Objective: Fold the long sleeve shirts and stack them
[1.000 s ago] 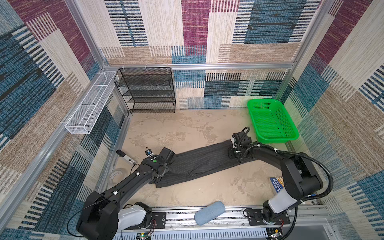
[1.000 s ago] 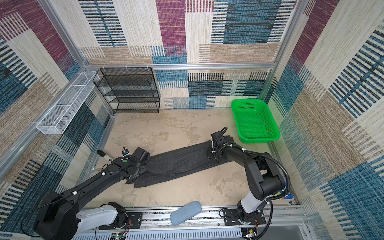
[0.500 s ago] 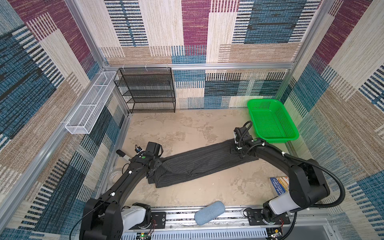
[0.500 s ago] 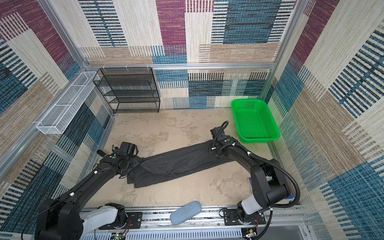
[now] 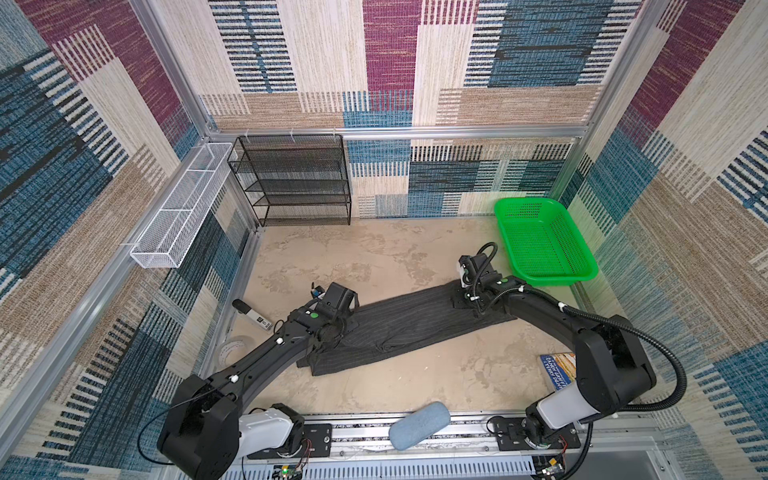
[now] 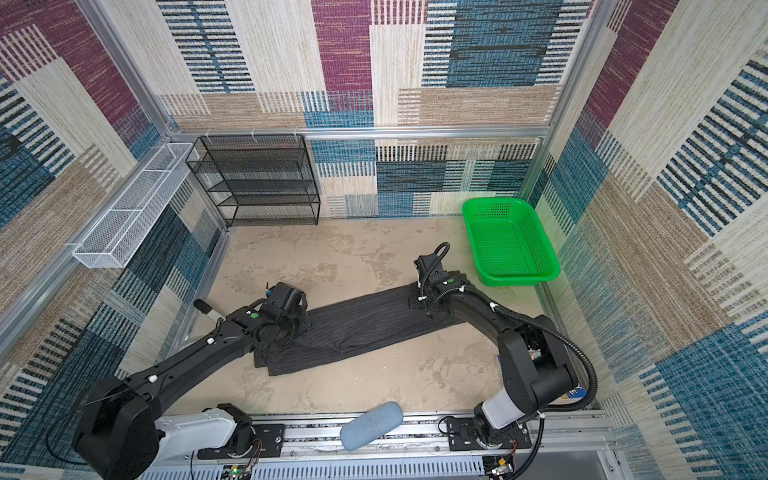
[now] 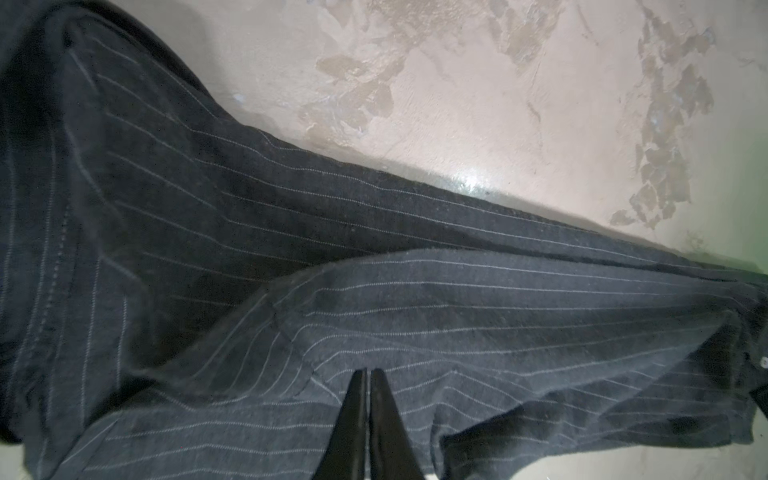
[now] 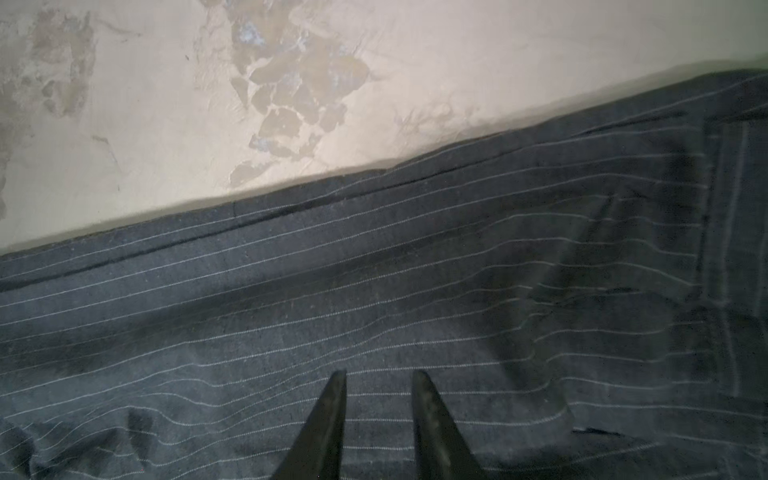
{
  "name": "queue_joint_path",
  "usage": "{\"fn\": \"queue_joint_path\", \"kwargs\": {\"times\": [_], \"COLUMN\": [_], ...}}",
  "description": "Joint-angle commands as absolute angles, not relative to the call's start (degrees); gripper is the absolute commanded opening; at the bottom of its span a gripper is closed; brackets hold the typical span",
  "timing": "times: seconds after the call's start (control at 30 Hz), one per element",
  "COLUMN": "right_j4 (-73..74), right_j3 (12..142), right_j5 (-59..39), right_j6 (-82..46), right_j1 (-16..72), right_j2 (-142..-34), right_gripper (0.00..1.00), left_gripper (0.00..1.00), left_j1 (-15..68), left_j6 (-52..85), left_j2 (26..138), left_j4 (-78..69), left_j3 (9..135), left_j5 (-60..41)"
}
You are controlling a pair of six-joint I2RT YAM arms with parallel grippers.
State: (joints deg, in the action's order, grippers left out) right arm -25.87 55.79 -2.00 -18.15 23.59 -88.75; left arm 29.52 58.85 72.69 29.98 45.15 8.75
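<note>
My left gripper (image 7: 366, 372): fingers pressed together, tips above the shirt (image 5: 407, 328) at its left end; whether cloth is caught, I cannot tell. My right gripper (image 8: 379, 374): fingers spread, over the right end. The shirt is a long strip lying aslant on the table (image 5: 365, 257), its far edge straight. Bare table beyond and in front. Green basket (image 5: 540, 245) near the right end.

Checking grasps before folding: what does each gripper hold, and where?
Right gripper: open over the pinstriped shirt, holding nothing. Left gripper: shut above its fabric; pinch unclear.
</note>
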Motion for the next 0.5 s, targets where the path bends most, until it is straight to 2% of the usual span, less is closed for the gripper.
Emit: {"fn": "queue_joint_path", "kwargs": {"times": [0.0, 0.27, 0.47], "right_j4": [-22.29, -20.75, -21.71], "right_j3": [54.79, 54.61, 55.8], "right_j5": [-2.36, 1.06, 2.57], "right_j6": [-18.66, -17.93, -17.75], "right_j1": [23.63, 22.85, 22.4], "right_j2": [-90.04, -95.8, -97.03], "right_gripper": [0.3, 0.29, 0.29], "left_gripper": [0.07, 0.06, 0.05], "left_j1": [28.64, 20.1, 15.59], "left_j6": [60.04, 58.26, 56.87], "left_j2": [74.17, 73.13, 74.02], "left_j4": [28.04, 24.57, 24.33], "left_j3": [44.48, 35.25, 32.82], "left_j5": [12.39, 12.94, 13.0]}}
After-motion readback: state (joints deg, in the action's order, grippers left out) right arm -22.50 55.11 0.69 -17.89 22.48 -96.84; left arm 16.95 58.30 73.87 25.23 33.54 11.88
